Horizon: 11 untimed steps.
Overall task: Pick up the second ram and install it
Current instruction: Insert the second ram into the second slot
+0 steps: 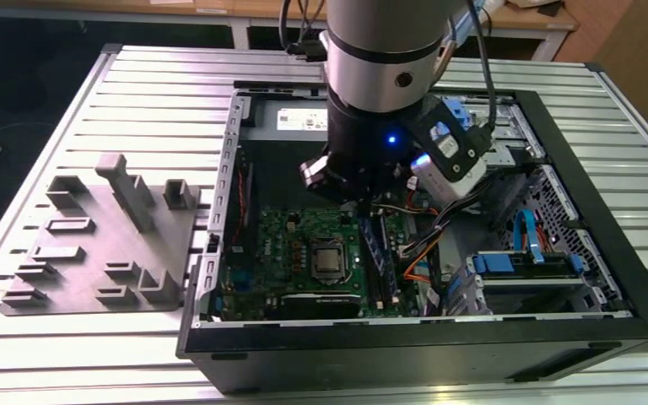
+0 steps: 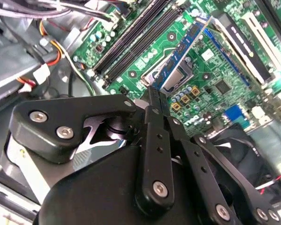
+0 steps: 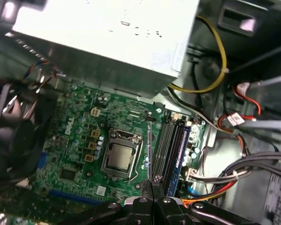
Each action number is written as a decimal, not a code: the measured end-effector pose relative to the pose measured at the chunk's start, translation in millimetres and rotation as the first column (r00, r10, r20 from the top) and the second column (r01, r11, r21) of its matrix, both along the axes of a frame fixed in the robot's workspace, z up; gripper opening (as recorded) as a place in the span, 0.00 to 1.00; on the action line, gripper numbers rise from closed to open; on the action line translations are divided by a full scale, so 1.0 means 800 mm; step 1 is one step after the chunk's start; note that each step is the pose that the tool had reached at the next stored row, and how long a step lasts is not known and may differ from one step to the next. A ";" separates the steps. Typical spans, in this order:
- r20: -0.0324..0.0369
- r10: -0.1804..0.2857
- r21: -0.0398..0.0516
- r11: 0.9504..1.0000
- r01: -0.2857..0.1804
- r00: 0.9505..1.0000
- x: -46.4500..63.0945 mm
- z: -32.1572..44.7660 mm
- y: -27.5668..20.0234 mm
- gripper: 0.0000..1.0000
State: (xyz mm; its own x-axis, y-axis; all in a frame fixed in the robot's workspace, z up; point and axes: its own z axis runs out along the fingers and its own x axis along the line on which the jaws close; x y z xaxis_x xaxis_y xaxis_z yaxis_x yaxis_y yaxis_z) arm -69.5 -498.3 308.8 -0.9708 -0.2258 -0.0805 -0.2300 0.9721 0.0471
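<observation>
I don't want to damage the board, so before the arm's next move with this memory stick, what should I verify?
1. Grip: gripper shut on the second ram: ok.
2. Stick runs roughly along the memory slots: ok.
3. Stick directly over a free slot: cannot tell. In the first wrist view it appears between the CPU socket and the slots.
4. Stick seated: not ok. It is in the gripper, not in a slot.
5. Slot latches open: cannot tell.
6. Cables off the slots: ok. They lie to one side.
</observation>
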 end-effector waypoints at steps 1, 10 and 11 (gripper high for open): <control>0.000 -0.018 0.000 1.000 0.018 1.000 0.000 -0.0002 0.0000 0.08; 0.000 -0.192 0.000 0.981 0.192 0.981 0.000 -0.0019 0.0000 0.08; 0.000 -0.195 0.000 0.981 0.195 0.981 0.000 -0.0018 0.0000 0.08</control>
